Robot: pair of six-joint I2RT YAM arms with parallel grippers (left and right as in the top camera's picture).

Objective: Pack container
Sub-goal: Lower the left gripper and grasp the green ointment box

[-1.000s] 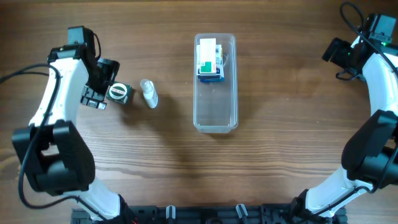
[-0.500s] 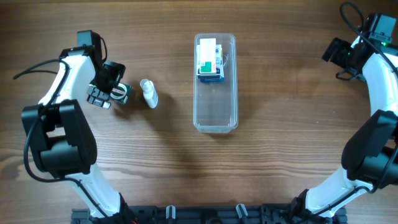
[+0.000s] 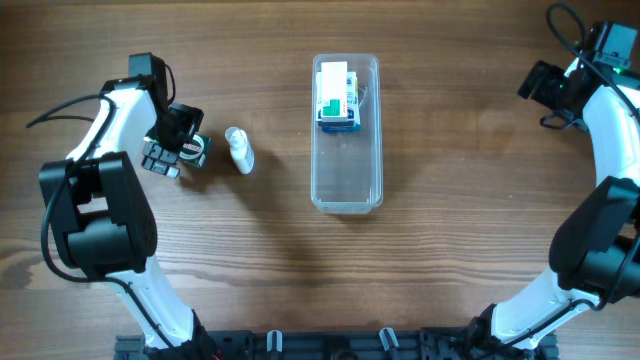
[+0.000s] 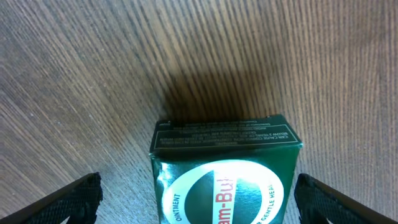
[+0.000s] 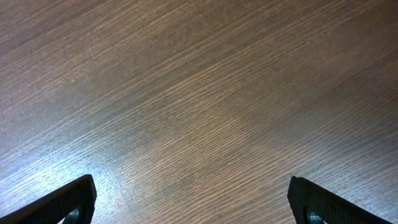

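Observation:
The clear container (image 3: 347, 170) lies lengthwise at the table's middle. A white, green and blue printed box (image 3: 337, 98) rests in its far end. A small dark green ointment box (image 4: 227, 168) stands on the wood. My left gripper (image 4: 199, 205) is open, one finger on each side of the green box with a gap to each. From overhead the left gripper (image 3: 180, 152) partly covers the green box (image 3: 198, 150). A small white bottle (image 3: 240, 150) lies just right of it. My right gripper (image 5: 196, 202) is open over bare wood at the far right (image 3: 535, 88).
The wooden table (image 3: 470, 220) spreads all around the container. Both arms' bases stand at the near edge, left and right.
My left gripper has shifted right and come down around the green box, hiding part of it from above. The right arm has not moved.

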